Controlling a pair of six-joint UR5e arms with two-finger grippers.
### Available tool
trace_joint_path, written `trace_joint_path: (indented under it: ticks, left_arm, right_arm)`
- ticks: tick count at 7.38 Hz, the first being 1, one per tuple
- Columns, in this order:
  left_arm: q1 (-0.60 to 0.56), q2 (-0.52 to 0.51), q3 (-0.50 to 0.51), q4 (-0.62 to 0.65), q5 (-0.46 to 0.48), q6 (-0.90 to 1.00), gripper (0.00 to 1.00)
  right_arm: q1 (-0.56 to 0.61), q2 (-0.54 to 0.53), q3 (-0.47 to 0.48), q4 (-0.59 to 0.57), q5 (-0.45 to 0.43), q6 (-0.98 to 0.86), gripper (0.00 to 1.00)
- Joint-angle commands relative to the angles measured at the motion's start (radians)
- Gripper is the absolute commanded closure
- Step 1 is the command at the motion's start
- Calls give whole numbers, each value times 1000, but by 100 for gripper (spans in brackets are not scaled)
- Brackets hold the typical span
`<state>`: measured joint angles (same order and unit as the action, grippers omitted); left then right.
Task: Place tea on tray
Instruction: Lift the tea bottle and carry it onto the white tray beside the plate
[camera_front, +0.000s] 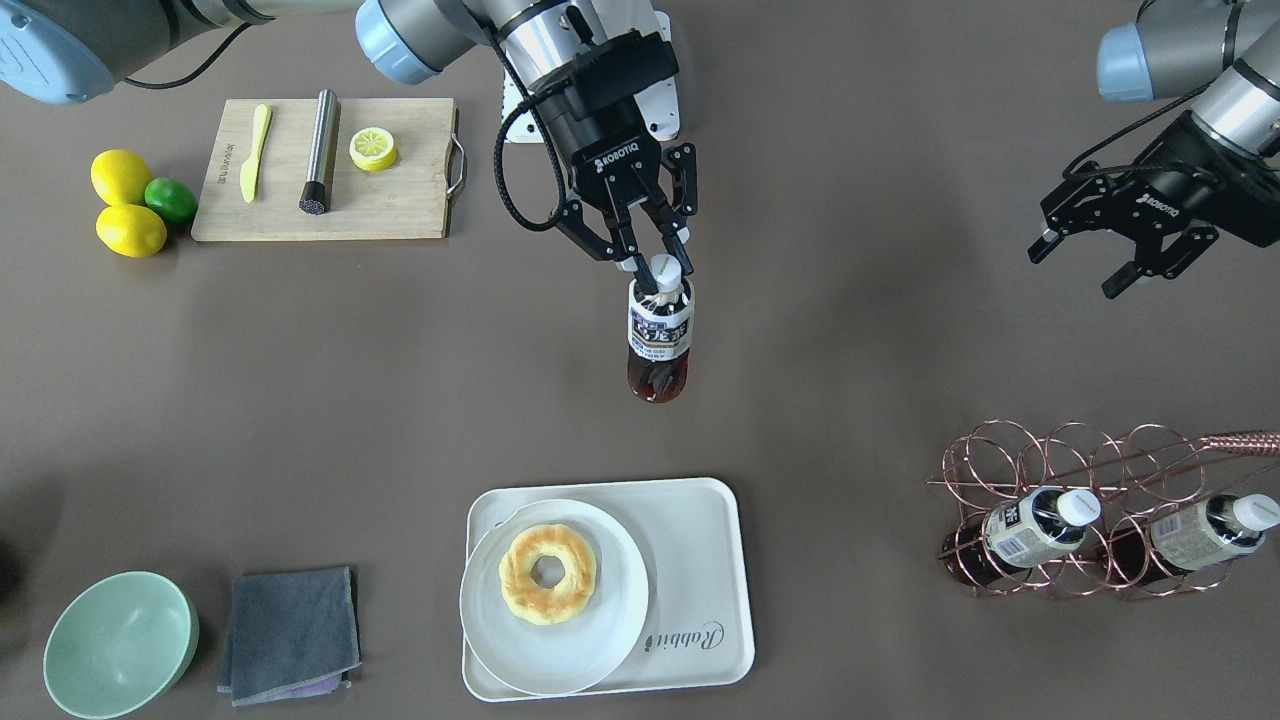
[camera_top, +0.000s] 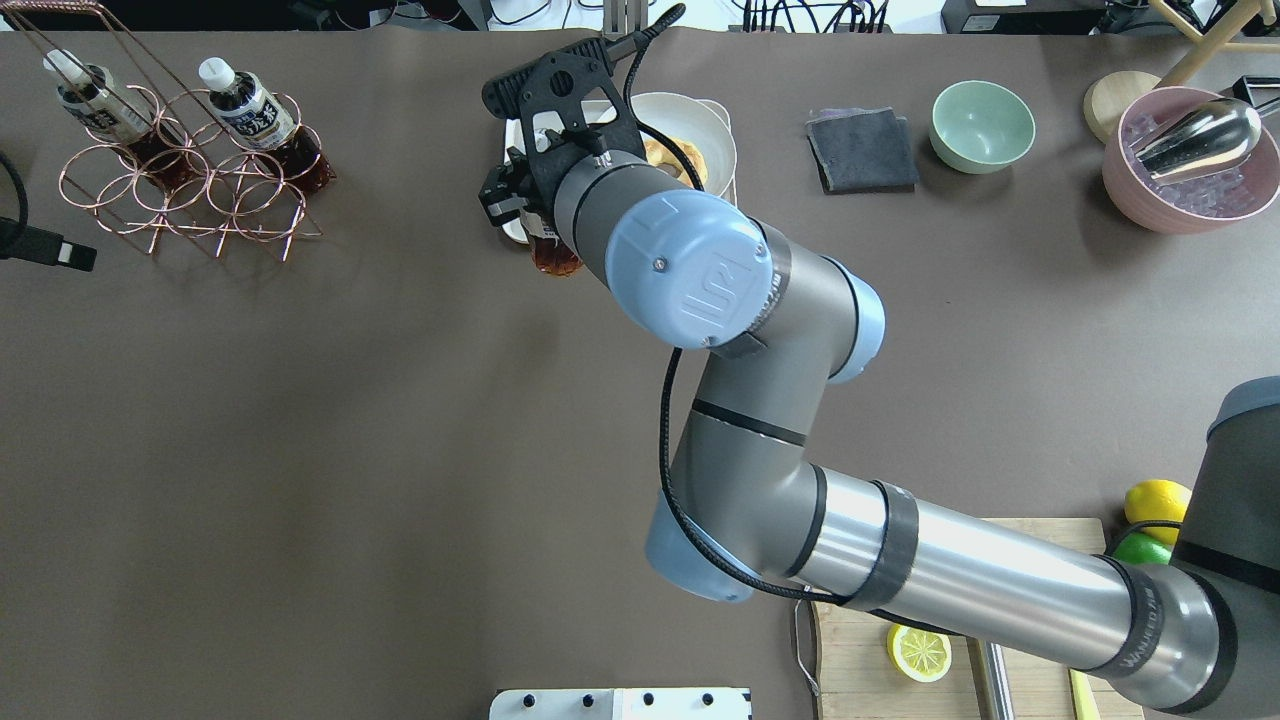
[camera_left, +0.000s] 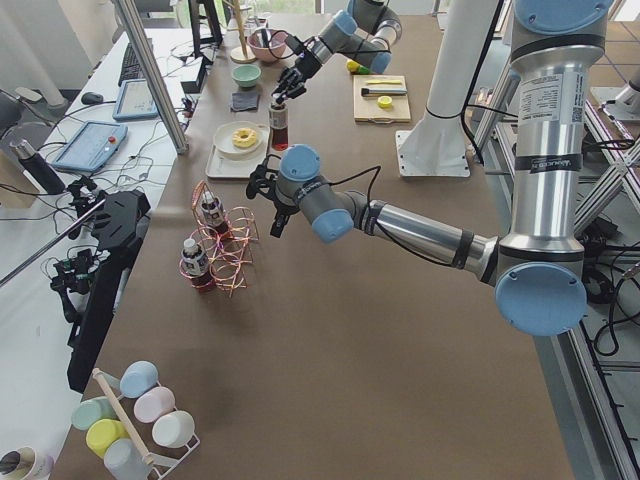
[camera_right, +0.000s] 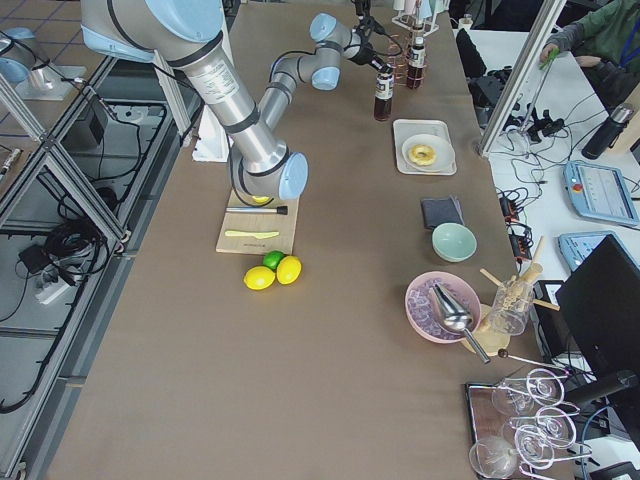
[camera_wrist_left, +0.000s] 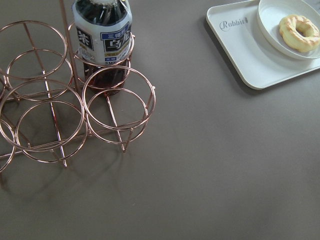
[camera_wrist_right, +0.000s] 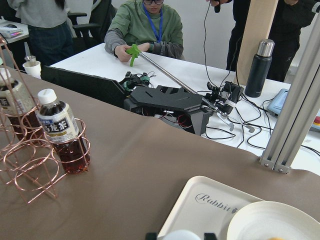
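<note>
Your right gripper (camera_front: 655, 262) is clamped on the neck of the tea bottle (camera_front: 659, 335), fingers pinching just under the white cap (camera_front: 667, 270). The bottle hangs upright below the fingers. Its base is clear of the table (camera_front: 850, 400). It sits over bare table on the robot's side of the tray (camera_front: 700, 560), not over it. On the tray, a round white plate (camera_front: 600, 640) fills the half away from the "Rabbit" script and overhangs the rim there, and it carries a doughnut (camera_front: 547, 573). Your left gripper (camera_front: 1085, 265) is spread open with nothing between its fingers, above the table near the robot's side. Beyond it stands the copper wire rack (camera_front: 1100, 450), with two more bottles (camera_front: 1035, 528) seated in its rings. On the far side from the rack you have a cutting board (camera_front: 400, 210), a green bowl (camera_front: 120, 645) and a folded grey cloth (camera_front: 290, 632).
</note>
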<state>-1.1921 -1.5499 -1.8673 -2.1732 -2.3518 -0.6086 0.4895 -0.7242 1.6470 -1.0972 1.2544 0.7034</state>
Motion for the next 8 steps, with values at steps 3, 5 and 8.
trace_joint_path:
  ticks: [3,5,8]
  left_arm:
    - [-219,-9,-6,371,-15,392,2]
    - [-221,-6,-9,371,-15,392,2]
    - [-221,-9,-10,369,-15,392,2]
  right_arm:
    - [86,277,-486,88,42,68,100]
    - [112,322,-634,163,59,68,100]
    - [116,322,-705,261,63,68,100]
